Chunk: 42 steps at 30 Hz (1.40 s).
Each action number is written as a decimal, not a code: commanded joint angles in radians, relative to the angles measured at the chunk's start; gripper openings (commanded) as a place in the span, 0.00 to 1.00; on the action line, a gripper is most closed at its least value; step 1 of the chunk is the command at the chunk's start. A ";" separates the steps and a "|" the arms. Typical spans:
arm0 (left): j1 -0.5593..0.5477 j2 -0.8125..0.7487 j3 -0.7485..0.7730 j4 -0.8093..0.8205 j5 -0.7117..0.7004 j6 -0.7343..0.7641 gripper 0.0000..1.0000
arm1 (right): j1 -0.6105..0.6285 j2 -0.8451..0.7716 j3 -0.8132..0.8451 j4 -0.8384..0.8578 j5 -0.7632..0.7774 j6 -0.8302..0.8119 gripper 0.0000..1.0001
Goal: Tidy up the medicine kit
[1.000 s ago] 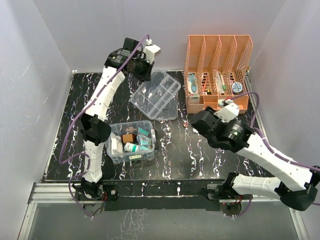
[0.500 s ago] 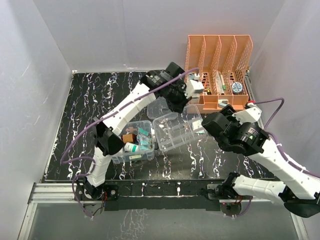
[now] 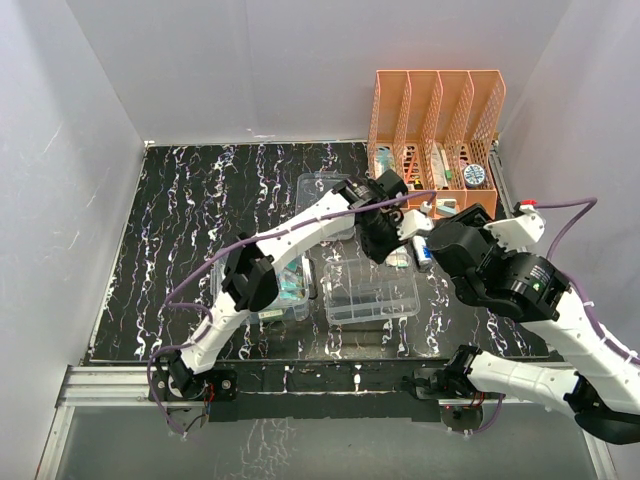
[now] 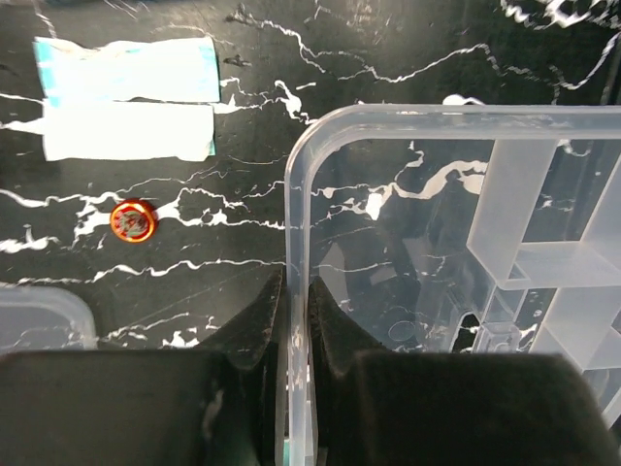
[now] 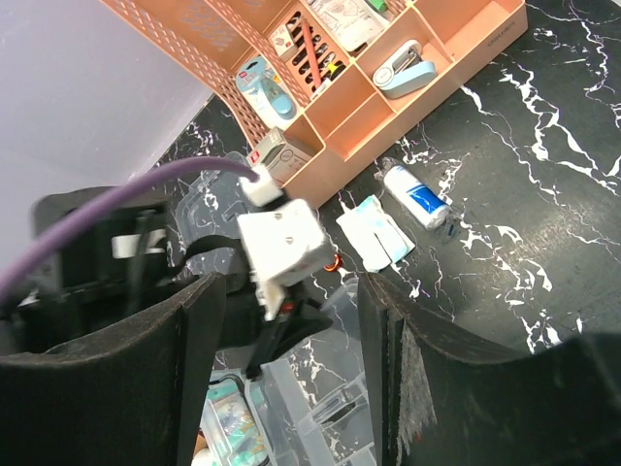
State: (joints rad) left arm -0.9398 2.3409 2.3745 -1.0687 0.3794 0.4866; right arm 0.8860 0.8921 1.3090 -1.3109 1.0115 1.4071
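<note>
Left gripper [image 4: 296,301] is clamped on the rim wall of the divided tray [image 3: 370,290], 1 finger inside and 1 outside, beside a rounded corner. The tray sits level just right of the deep box [image 3: 300,300]. Right gripper [image 5: 286,291] is spread wide and holds nothing. We see bare tabletop [image 4: 243,146] between the tray rim and the white sachets [image 4: 126,97]. 1 orange disc [image 4: 131,221] lies beside the sachets.

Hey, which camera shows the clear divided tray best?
The top view: nearly the whole tray shows, dividers included. The left wrist view sees only one corner, its rim pinched in the left gripper. The right wrist view catches just a piece at the bottom edge.
</note>
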 commanded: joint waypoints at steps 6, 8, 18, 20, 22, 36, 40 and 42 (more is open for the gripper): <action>-0.003 0.078 -0.009 0.019 0.035 0.084 0.00 | -0.002 0.016 0.034 0.087 0.026 -0.067 0.55; -0.004 0.083 -0.027 0.039 0.023 0.081 0.00 | -0.002 0.018 0.030 0.098 0.025 -0.076 0.55; -0.004 0.079 -0.163 0.161 -0.023 0.027 0.13 | -0.002 0.021 0.015 0.105 0.014 -0.090 0.55; -0.005 0.081 -0.170 0.176 -0.030 0.020 0.20 | -0.002 0.020 0.016 0.102 0.011 -0.091 0.55; -0.005 0.083 -0.165 0.180 -0.028 0.010 0.30 | -0.002 0.016 0.015 0.101 0.011 -0.092 0.55; -0.007 -0.113 -0.074 0.182 -0.109 -0.110 0.61 | -0.002 0.073 0.136 0.159 0.061 -0.248 0.59; 0.030 -0.279 -0.119 0.222 -0.072 -0.203 0.69 | -0.007 0.171 0.274 0.235 0.110 -0.448 0.59; 0.069 -0.370 -0.163 0.249 -0.050 -0.255 0.73 | -0.022 0.238 0.368 0.291 0.114 -0.583 0.59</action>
State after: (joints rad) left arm -0.9310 2.2395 2.2402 -0.8726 0.2829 0.3511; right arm 0.8822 1.0447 1.5219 -1.1679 1.0485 1.0859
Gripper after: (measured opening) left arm 0.700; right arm 0.589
